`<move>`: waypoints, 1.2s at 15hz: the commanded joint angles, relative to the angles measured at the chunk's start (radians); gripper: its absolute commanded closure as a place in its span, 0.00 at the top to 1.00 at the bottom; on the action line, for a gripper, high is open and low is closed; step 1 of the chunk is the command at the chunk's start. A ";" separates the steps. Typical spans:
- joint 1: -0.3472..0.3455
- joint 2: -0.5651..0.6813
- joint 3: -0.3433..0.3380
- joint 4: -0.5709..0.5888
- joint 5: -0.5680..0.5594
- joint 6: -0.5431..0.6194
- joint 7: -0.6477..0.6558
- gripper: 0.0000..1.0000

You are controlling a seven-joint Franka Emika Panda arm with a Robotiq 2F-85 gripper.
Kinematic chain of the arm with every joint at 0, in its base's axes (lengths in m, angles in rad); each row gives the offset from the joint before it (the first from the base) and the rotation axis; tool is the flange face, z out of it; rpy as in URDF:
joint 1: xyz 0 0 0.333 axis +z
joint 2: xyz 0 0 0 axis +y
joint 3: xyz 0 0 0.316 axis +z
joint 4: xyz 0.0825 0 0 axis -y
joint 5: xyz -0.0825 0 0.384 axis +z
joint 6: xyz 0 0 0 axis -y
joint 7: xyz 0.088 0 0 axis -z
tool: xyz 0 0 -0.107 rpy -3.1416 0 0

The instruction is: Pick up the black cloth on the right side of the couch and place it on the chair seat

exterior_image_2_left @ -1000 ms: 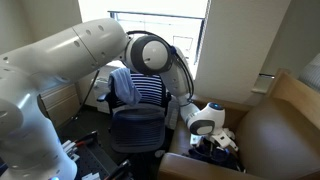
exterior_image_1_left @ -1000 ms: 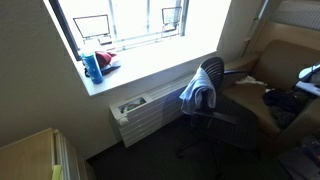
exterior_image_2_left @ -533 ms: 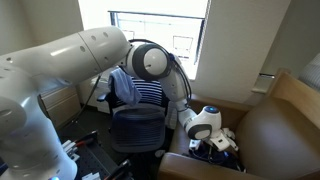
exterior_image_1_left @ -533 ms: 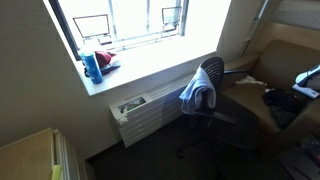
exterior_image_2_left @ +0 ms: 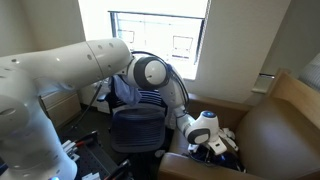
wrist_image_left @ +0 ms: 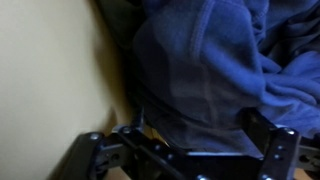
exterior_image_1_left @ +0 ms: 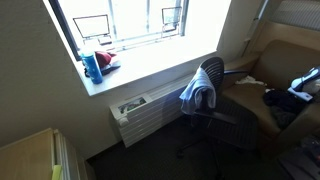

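The black cloth (exterior_image_2_left: 228,146) lies bunched on the couch seat (exterior_image_2_left: 265,130) next to the upholstered armrest. It also shows as a dark heap in an exterior view (exterior_image_1_left: 281,99). In the wrist view the dark cloth (wrist_image_left: 190,80) fills much of the picture. My gripper (exterior_image_2_left: 208,140) is down on the cloth, and its fingers (wrist_image_left: 200,150) stand wide apart with folds of cloth between them. It is open. The office chair (exterior_image_2_left: 135,128) stands beside the couch, also seen in an exterior view (exterior_image_1_left: 208,88).
A light blue cloth (exterior_image_2_left: 140,90) hangs over the chair back. The black cloth lies between chair and the couch's upholstered armrest. A window sill (exterior_image_1_left: 140,65) with a blue bottle (exterior_image_1_left: 92,67) and a heater (exterior_image_1_left: 150,112) stand behind the chair.
My arm has bent lower and the gripper has come down onto the cloth. The cloth and the chair have not moved.
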 commanded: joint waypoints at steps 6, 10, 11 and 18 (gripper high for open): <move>-0.049 0.040 0.032 0.066 0.001 -0.045 -0.011 0.46; -0.043 0.030 0.032 0.079 0.000 -0.034 -0.009 0.18; -0.042 0.019 0.038 0.082 0.001 -0.028 -0.013 0.11; -0.116 -0.205 0.236 -0.019 0.020 0.168 -0.147 0.02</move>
